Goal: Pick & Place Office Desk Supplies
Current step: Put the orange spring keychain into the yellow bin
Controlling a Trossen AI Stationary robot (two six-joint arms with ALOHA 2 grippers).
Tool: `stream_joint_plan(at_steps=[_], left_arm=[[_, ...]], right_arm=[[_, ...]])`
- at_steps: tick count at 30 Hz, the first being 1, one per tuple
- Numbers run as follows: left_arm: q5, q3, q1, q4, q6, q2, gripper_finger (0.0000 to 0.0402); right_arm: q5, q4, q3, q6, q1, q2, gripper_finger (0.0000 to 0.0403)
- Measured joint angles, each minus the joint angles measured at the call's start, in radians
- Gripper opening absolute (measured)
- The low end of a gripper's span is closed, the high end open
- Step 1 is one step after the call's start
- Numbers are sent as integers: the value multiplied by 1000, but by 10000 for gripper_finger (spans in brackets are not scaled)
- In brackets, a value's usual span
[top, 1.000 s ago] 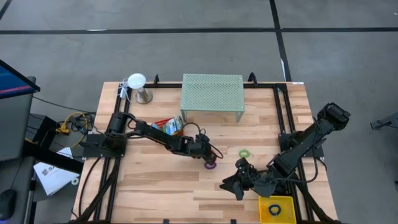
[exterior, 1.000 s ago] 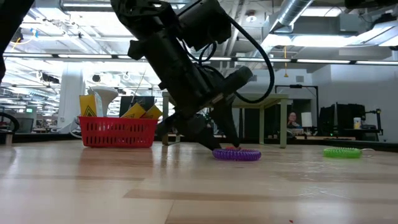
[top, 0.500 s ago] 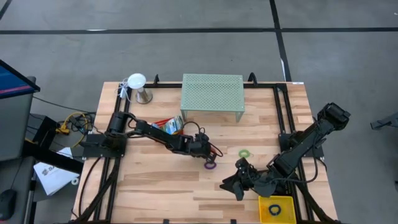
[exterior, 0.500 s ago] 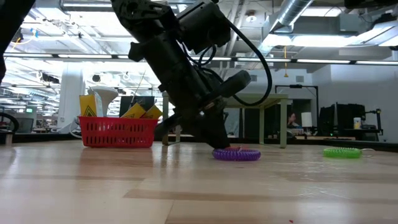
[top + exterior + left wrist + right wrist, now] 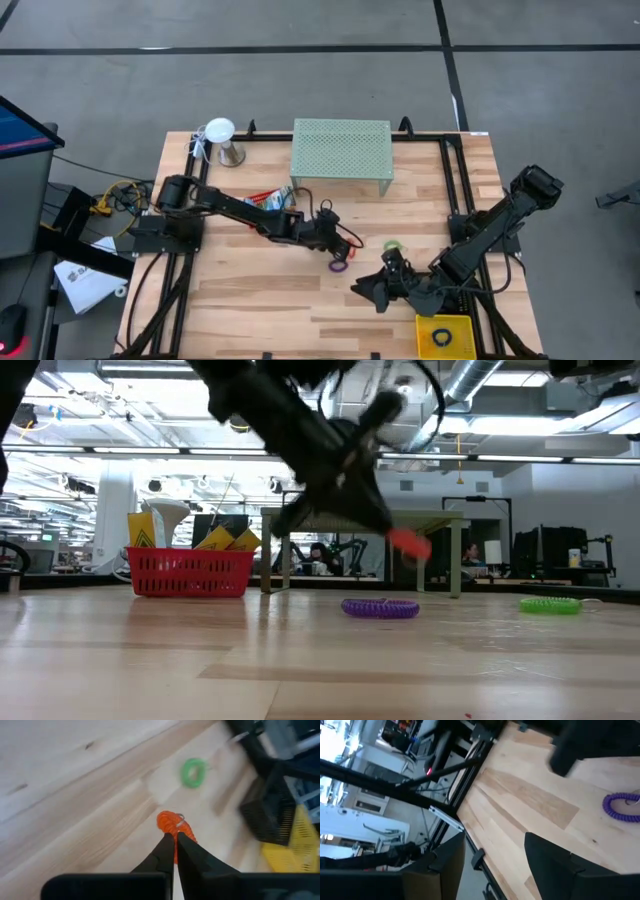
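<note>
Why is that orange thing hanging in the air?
The left pincer is shut on an orange elastic loop, holding it above the table. The purple loop and green loop lie flat. Nothing looks spilled or broken.

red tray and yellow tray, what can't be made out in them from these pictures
- Red tray, low view: its wall hides all but the tops of the yellowish boxes; in the high view the left arm covers most of it.
- Yellow tray, high view: a dark blue loop lies inside, too small to make out in detail; in the left wrist view it is blurred and cut off.
</note>
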Motion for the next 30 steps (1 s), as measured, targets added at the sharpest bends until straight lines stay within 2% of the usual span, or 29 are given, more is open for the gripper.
stream_joint_plan(at_steps=[9,16,23,30], left_arm=[[-1,-5,7,-16,77,-127,0],[2,-5,13,-1,129,-213,0],[16,-5,-15,12,156,-287,0],[25,-4,-61,138,144,-306,0]], right_arm=[[99,36,-1,-88,33,-108,214],[107,7,0,-110,55,-147,207],[179,-86,0,-20,75,-146,205],[207,-149,0,62,76,-146,232]])
